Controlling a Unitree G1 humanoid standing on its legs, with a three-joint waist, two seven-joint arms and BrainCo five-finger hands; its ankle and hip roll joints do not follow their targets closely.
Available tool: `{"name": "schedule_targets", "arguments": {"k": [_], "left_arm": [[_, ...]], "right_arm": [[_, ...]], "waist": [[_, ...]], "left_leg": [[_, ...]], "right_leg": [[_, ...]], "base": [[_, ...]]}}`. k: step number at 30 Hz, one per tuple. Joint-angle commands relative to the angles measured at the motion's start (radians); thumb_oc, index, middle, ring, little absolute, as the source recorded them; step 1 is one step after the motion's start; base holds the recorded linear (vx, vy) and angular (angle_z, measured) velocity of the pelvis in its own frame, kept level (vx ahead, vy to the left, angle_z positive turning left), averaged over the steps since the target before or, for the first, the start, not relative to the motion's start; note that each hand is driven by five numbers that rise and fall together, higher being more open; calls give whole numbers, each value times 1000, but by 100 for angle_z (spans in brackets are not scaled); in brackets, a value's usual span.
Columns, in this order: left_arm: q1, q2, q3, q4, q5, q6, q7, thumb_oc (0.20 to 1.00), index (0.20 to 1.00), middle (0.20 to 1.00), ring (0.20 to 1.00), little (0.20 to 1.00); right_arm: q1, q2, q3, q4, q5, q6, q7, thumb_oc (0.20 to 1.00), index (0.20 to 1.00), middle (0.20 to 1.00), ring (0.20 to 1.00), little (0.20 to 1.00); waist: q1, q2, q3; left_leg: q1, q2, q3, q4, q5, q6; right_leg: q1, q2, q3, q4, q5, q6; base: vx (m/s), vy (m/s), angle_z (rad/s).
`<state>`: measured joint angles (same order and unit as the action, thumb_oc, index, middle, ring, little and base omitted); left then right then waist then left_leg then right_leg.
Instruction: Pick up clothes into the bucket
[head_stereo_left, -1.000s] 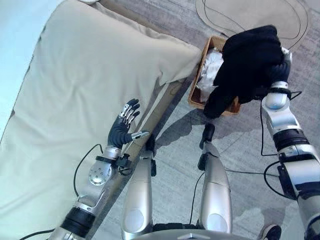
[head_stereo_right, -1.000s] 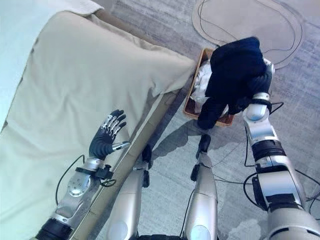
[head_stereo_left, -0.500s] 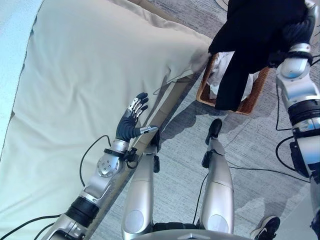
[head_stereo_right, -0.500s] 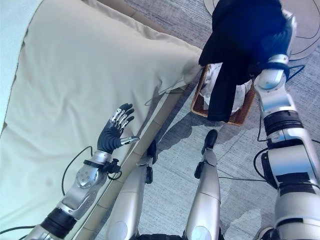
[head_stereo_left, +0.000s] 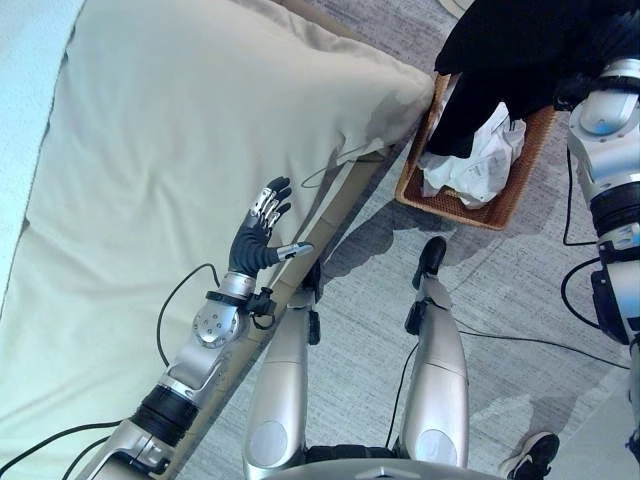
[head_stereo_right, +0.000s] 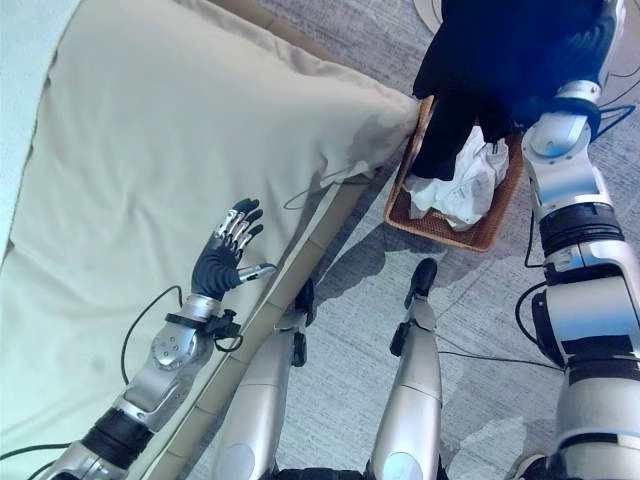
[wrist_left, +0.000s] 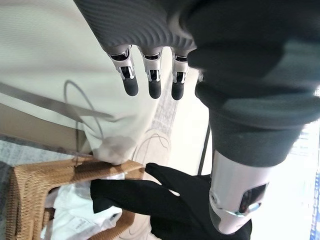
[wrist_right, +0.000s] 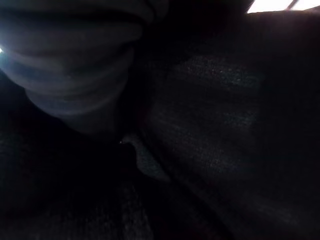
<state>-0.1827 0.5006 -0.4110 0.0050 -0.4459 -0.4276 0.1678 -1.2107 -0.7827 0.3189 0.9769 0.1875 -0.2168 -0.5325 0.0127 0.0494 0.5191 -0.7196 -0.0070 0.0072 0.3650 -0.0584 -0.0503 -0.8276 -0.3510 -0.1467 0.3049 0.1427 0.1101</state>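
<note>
A black garment (head_stereo_left: 520, 45) hangs from my raised right hand (head_stereo_right: 590, 55), which is wrapped in the cloth. Its loose end dangles over the near-bed side of the wicker basket (head_stereo_left: 500, 208). The basket stands on the floor by the bed's corner with white clothes (head_stereo_left: 472, 165) crumpled inside. The right wrist view looks straight into the dark cloth (wrist_right: 210, 125). My left hand (head_stereo_left: 256, 238) hovers over the bed's edge, fingers (wrist_left: 150, 82) straight and holding nothing. Past them, the left wrist view also shows the basket (wrist_left: 30, 182) and the black garment (wrist_left: 150, 200).
A bed under a beige cover (head_stereo_left: 180, 150) takes up the left side, its wooden frame (head_stereo_left: 335, 215) running beside my left arm. Grey carpet (head_stereo_left: 520, 300) lies to the right of it. A shoe (head_stereo_left: 532, 455) shows at the lower right edge.
The camera has shifted. The black garment's hanging end has lifted off the basket's front rim and now sits higher, over its bed-side part. The left hand has stayed in place.
</note>
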Motion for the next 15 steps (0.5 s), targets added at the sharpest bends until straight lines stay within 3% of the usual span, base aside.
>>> {"name": "schedule_targets", "arguments": {"k": [1,7,8,15], "left_arm": [[72,20,31,-98,35,-64,21,1000,1000,1000,1000,1000],[125,51,38,-121,26,-67,27,1000,1000,1000,1000,1000],[132,58,37,-121,25,-67,23,1000,1000,1000,1000,1000],[152,89,21,-127,20,-67,9,1000,1000,1000,1000,1000]], "right_arm": [[-30,-29,43,-6,11,-46,-27,200,200,200,200,200],[-30,-29,72,125,5,-21,11,200,200,200,200,200],[-35,-31,83,143,-2,-18,16,200,200,200,200,200],[-101,-67,150,205,-40,0,27,200,200,200,200,200]], "waist": [[-22,28,-5],[-19,57,1],[-15,63,0],[-5,85,-5]], "left_leg": [[-85,29,-23,38,9,-22],[-185,23,-14,132,-20,-17],[-181,25,-18,145,-55,-22],[-215,17,-6,182,-71,-14]], "right_leg": [[-56,5,77,130,-61,72],[-151,0,108,217,-87,64],[-154,2,116,239,-122,73],[-205,3,138,283,-140,69]], "base": [[-12,35,5],[17,17,0],[86,24,-3],[36,20,-6]]}}
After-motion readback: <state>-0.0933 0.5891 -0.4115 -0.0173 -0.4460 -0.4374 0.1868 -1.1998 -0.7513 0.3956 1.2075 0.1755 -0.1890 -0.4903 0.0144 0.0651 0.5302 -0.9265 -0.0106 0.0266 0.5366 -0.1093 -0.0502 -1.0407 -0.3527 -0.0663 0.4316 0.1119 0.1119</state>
